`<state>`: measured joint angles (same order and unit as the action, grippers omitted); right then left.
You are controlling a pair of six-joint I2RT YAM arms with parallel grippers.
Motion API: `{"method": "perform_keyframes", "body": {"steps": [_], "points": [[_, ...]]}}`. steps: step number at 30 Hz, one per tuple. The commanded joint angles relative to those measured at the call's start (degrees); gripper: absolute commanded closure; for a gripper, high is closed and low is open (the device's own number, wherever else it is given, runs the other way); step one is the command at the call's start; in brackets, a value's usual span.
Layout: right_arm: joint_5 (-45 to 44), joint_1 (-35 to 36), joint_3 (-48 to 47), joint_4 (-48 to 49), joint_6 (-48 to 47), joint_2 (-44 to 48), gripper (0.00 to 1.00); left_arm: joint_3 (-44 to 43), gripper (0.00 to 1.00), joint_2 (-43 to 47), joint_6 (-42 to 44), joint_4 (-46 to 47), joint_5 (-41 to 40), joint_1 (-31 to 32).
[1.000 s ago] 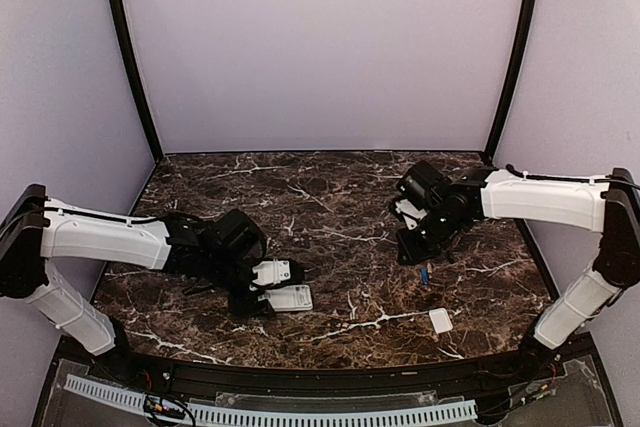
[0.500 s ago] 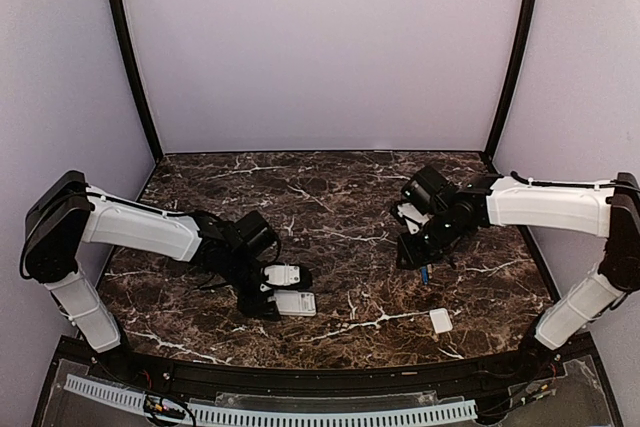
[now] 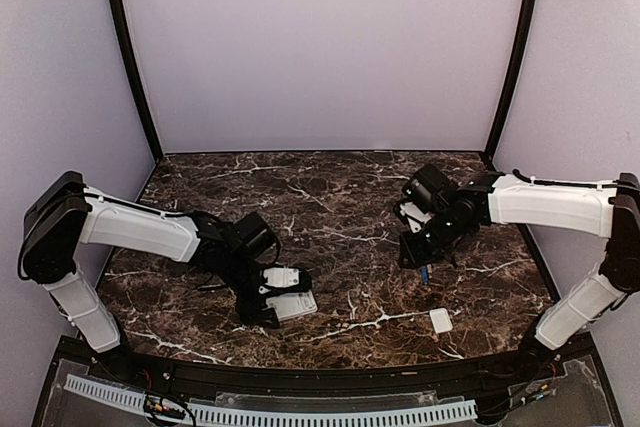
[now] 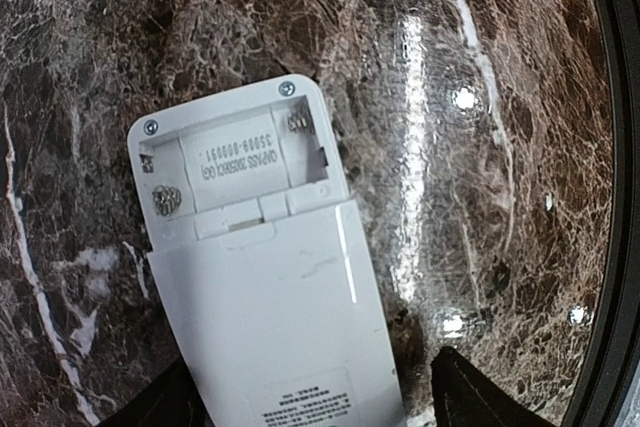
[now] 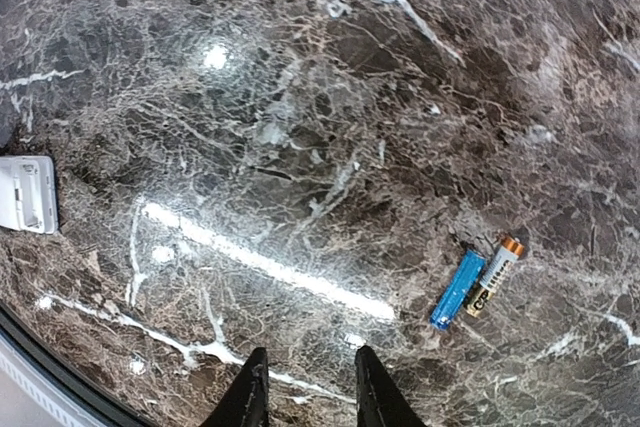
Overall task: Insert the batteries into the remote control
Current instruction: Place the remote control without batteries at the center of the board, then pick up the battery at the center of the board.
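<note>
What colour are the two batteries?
The batteries: one blue, one silver with an orange tip; clearest in the right wrist view.

The remote point(image 4: 260, 277) ran off the bottom edge of the left wrist view, its label point(image 4: 305, 399) too small to read. From above, the batteries point(image 3: 425, 273) were just a blue speck.

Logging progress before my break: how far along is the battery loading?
Done: the cover is off and the remote lies back up, bay empty. In hand: nothing; the right claw hangs open near the two batteries lying side by side on the table, and the left claw straddles the remote, open. Left: pick up both batteries and seat them.
</note>
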<state>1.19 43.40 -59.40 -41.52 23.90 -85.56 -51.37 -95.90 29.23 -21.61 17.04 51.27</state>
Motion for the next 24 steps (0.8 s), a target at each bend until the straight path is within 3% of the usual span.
{"method": "perform_keyframes", "body": {"steps": [1,14,24], "points": [[-3.3,-1.4,-1.3,-4.6,2.6,0.2,0.73,1.7,0.23,2.8,-1.7,-7.4,-0.4,0.6],[-1.5,-3.3,-2.7,-8.2,5.2,-6.2,0.76,2.1,0.2,17.2,-6.6,-3.2,-3.2,0.5],[-4.8,-4.0,-1.5,-9.2,6.3,-9.7,0.76,2.6,0.19,17.9,-6.5,-1.3,-4.9,0.6]]}}
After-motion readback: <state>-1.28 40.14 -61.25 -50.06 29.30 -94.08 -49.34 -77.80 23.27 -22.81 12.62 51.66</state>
